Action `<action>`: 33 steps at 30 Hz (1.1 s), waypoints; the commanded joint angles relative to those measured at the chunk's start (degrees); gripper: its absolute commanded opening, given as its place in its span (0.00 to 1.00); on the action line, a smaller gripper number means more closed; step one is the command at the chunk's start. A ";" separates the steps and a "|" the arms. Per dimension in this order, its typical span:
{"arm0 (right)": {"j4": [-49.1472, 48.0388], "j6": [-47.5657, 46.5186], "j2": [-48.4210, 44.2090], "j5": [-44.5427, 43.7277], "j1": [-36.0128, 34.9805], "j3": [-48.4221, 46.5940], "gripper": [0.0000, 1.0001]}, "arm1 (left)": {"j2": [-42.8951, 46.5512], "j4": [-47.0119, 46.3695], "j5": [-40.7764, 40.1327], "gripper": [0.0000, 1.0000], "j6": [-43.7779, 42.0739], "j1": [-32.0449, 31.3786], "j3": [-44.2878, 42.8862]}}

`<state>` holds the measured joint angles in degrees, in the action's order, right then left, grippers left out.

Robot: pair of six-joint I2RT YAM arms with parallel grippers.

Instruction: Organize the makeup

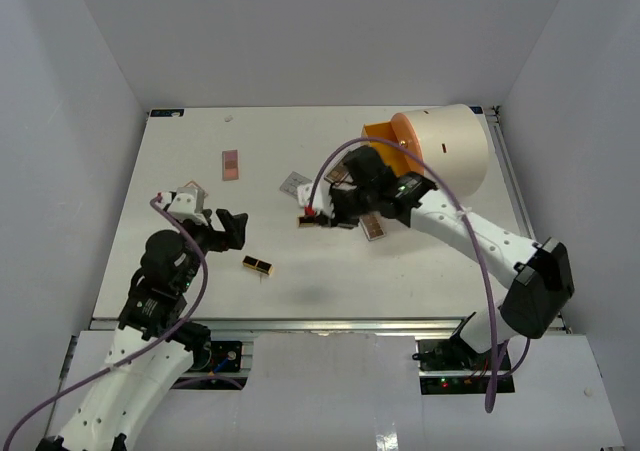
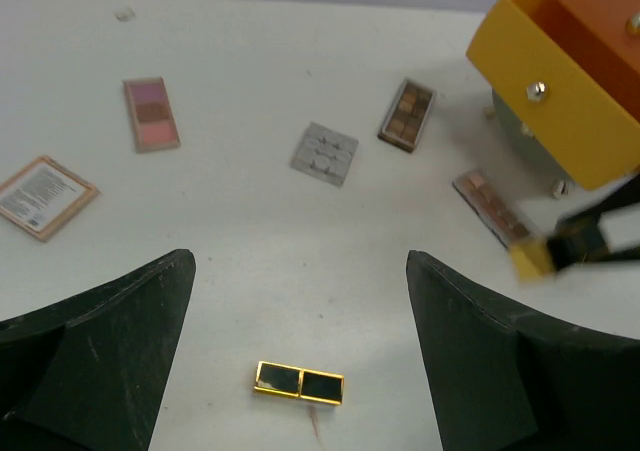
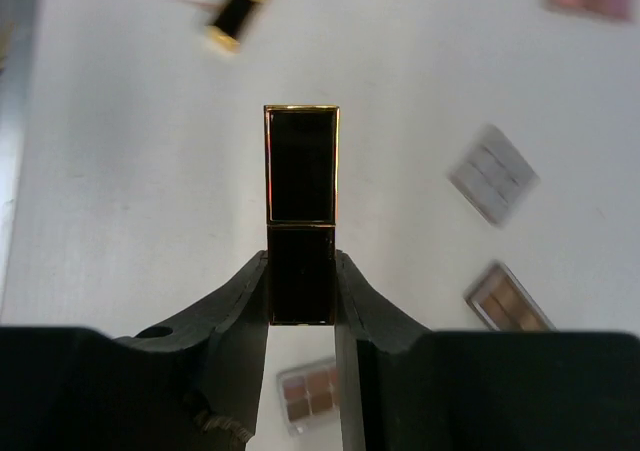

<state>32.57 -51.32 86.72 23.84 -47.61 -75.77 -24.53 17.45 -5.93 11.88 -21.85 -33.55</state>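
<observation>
My right gripper (image 1: pixel 320 214) is shut on a black-and-gold lipstick tube (image 3: pixel 301 186) and holds it above the table; the tube sticks out beyond the fingertips (image 3: pixel 250 281). A second lipstick tube (image 1: pixel 258 265) lies flat on the table in front of my left gripper (image 1: pixel 234 227), which is open and empty. In the left wrist view that tube (image 2: pixel 299 382) lies between the spread fingers (image 2: pixel 120 341). A pink palette (image 1: pixel 231 165), a grey square palette (image 1: pixel 294 183) and brown palettes (image 2: pixel 406 114) (image 1: pixel 373 228) lie on the table.
A large cream cylinder (image 1: pixel 452 149) with an orange front stands at the back right, its orange drawer (image 2: pixel 555 81) pulled open. A flat peach-edged card-like compact (image 2: pixel 42 197) lies at the left, beside the left arm. White walls enclose the table.
</observation>
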 commanded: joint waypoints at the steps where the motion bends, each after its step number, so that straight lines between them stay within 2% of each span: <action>1: -5.65 15.83 -5.49 -7.35 12.06 -0.80 0.13 | -7.08 0.04 9.24 0.98 2.79 0.22 -2.75; 4: -11.28 21.54 -10.09 -15.03 15.40 3.35 0.17 | -10.84 0.24 11.53 0.98 4.60 0.22 -3.60; 7: -17.45 26.00 -12.55 -26.69 16.90 7.25 0.15 | -14.48 0.72 14.16 0.97 7.62 0.22 -4.23; 12: -20.07 32.49 -11.58 -36.72 17.99 8.27 0.10 | -15.81 2.05 14.46 0.98 10.61 0.22 -4.16; 16: -20.94 34.10 -9.26 -41.75 18.72 7.57 0.13 | -15.93 4.70 13.31 0.98 14.38 0.22 -3.40; 23: -21.43 34.12 -7.62 -40.77 19.28 8.06 0.47 | -18.78 10.75 11.69 0.98 22.52 0.22 -2.48; 25: -20.61 34.17 -7.86 -38.69 19.23 8.09 0.62 | -19.85 11.98 12.30 0.98 25.26 0.22 -1.84; 27: -19.60 34.15 -8.53 -36.81 19.22 8.00 0.74 | -20.94 13.55 12.07 0.98 28.17 0.22 -1.40; 29: -18.71 33.95 -9.62 -35.40 19.22 7.98 0.80 | -21.57 15.10 11.48 0.98 30.53 0.22 -1.23; 33: -15.53 32.36 -12.49 -28.25 19.22 6.98 0.85 | -21.80 17.44 11.10 0.98 35.92 0.22 -0.78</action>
<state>15.41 -17.99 78.83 -11.68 -28.58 -67.53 -46.68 31.16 6.17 40.02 -21.85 -35.06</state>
